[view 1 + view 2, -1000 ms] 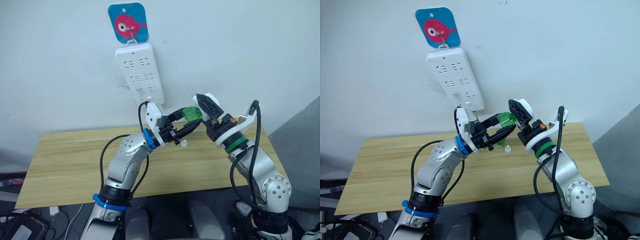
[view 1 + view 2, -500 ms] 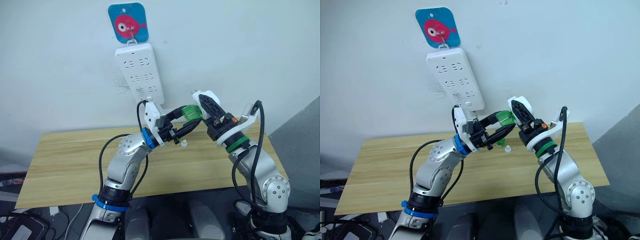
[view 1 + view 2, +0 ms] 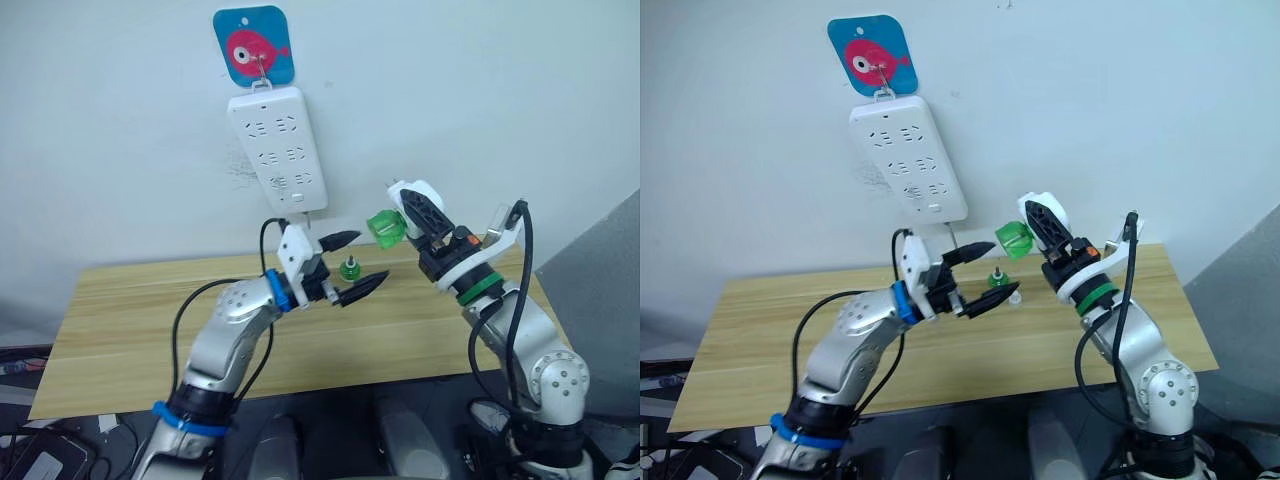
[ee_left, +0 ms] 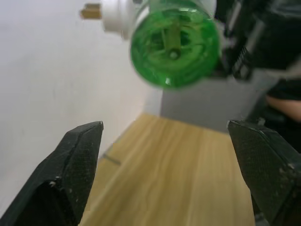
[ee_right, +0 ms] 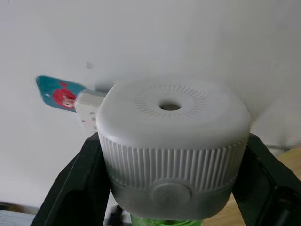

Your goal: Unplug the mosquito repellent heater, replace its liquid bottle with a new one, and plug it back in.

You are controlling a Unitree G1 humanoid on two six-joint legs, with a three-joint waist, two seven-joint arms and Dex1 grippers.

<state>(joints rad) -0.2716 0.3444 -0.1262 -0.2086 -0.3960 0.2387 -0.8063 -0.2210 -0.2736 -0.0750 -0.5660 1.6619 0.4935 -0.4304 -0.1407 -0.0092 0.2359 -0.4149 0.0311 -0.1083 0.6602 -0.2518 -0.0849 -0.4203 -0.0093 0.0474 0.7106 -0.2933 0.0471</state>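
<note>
Long white plastic power strip [image 3: 279, 149] hangs on the wall above the pale wooden table [image 3: 120, 320], and the action is out in front of it. The right gripper [image 3: 428, 214] clamps the small white rounded plastic mosquito repellent heater [image 5: 171, 148] by its ribbed sides, green translucent bottle [image 3: 384, 227] jutting from its base. Light, hard, slick plastic, by my read; best pinched across the ribbing. The left gripper [image 3: 350, 263] hangs spread wide and empty just short of the bottle. A small green cap-like piece [image 3: 350, 268] sits on the table well below its fingers
</note>
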